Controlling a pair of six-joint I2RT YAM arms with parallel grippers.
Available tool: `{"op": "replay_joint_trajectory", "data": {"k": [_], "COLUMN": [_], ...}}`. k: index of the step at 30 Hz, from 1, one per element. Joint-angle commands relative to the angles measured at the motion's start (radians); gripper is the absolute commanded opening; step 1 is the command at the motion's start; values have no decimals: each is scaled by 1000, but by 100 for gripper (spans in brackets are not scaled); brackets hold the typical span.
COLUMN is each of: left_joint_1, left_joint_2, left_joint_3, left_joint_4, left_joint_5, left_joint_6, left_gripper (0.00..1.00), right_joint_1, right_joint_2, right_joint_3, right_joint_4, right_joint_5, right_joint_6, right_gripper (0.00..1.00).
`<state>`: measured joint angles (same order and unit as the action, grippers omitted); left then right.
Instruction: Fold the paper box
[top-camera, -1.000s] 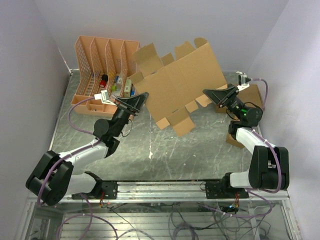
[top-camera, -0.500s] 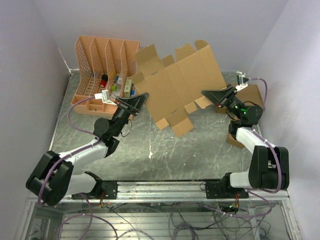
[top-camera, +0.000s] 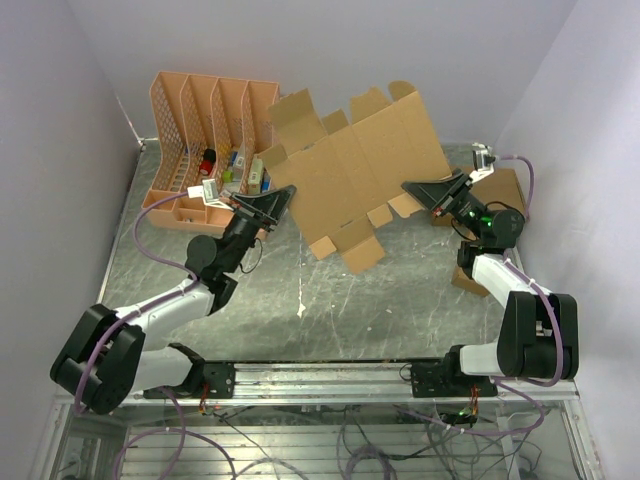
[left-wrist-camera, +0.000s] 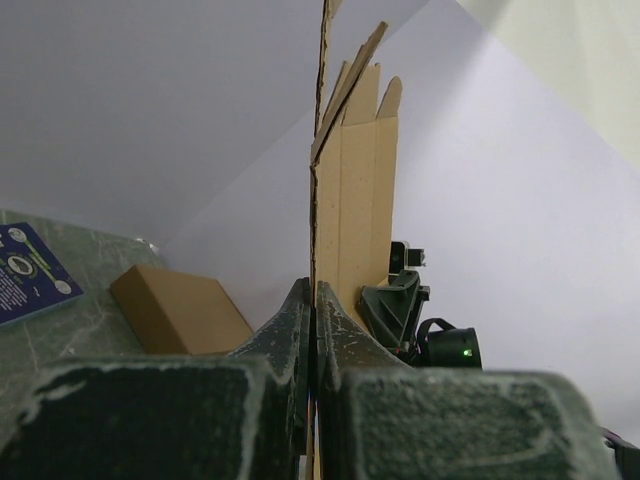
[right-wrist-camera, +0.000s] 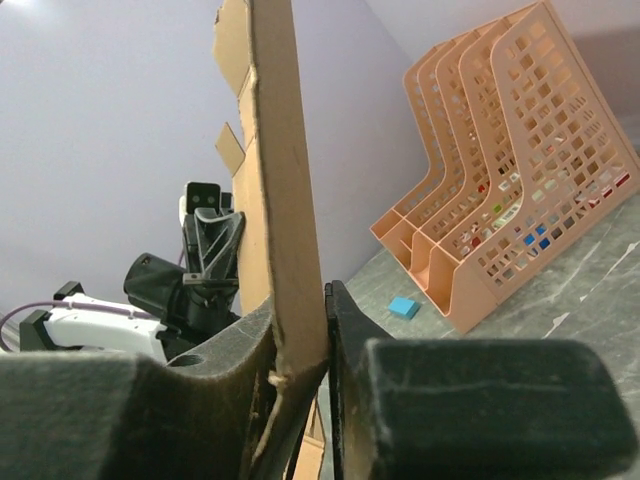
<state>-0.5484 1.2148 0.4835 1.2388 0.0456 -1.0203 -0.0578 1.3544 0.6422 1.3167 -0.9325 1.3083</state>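
Note:
The paper box (top-camera: 360, 165) is a wide flat die-cut brown sheet with flaps, held upright in the air above the table's back half. My left gripper (top-camera: 288, 192) is shut on its left edge; in the left wrist view the sheet (left-wrist-camera: 355, 200) rises edge-on out of the pressed-together fingers (left-wrist-camera: 314, 292). My right gripper (top-camera: 408, 187) is at the sheet's lower right flap. In the right wrist view that flap (right-wrist-camera: 280, 150) is between the two fingers (right-wrist-camera: 300, 305) but does not fill the gap, and the jaws are still closing.
An orange multi-slot file organiser (top-camera: 210, 135) with small items stands at the back left. A brown carton (top-camera: 508, 190) lies at the right wall, another brown piece (top-camera: 466, 280) lies beside the right arm. A small blue block (right-wrist-camera: 403, 307) lies near the organiser.
The right gripper's jaws have narrowed onto the sheet's right flap, and the sheet has shifted slightly left. The left arm and its grip have not changed.

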Motion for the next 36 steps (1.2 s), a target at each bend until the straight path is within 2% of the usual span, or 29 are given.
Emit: {"op": "replay_joint_trajectory", "data": {"k": [1,5,11,14,16,20,22,23,26,28,30,32,33,36], "left_joint_1": [10,10,11,14,19,42,72,97,176,222,247,273,283,305], "left_joint_2": [-24,-18,-7,-17,-37,-114,-169,-209,-294,-335,-357,-348,-330,-255], "left_joint_3": [32,31,24,10,-11,-66,-81,-75,-18,32,64,70,67,30], "left_joint_4": [13,19,27,19,-4,-103,-234,-320,-636,-817,-931,-946,-922,-735], "left_joint_5": [11,10,8,-2,-11,-9,37,81,187,206,196,203,219,293], "left_joint_6": [32,28,24,23,21,36,60,87,207,301,383,413,420,453], "left_gripper": [7,7,9,25,41,67,78,81,84,85,87,89,89,89], "right_joint_1": [-5,-5,-10,-30,-51,-87,-98,-101,-102,-101,-100,-100,-100,-100], "right_joint_2": [-23,-24,-26,-23,-24,-28,-38,-41,-43,-45,-50,-46,-44,-38], "right_joint_3": [36,40,49,57,72,134,171,196,260,308,368,444,463,494], "right_joint_4": [13,7,-15,-32,-68,-219,-343,-437,-714,-917,-1152,-1394,-1461,-1569], "right_joint_5": [-12,-18,-35,-53,-81,-186,-232,-256,-315,-349,-356,-335,-330,-343], "right_joint_6": [-23,-29,-41,-54,-78,-201,-319,-403,-655,-846,-1083,-1296,-1386,-1507], "right_gripper": [13,0,0,0,0,0,0,0,0,0,0,0,0,0]}}
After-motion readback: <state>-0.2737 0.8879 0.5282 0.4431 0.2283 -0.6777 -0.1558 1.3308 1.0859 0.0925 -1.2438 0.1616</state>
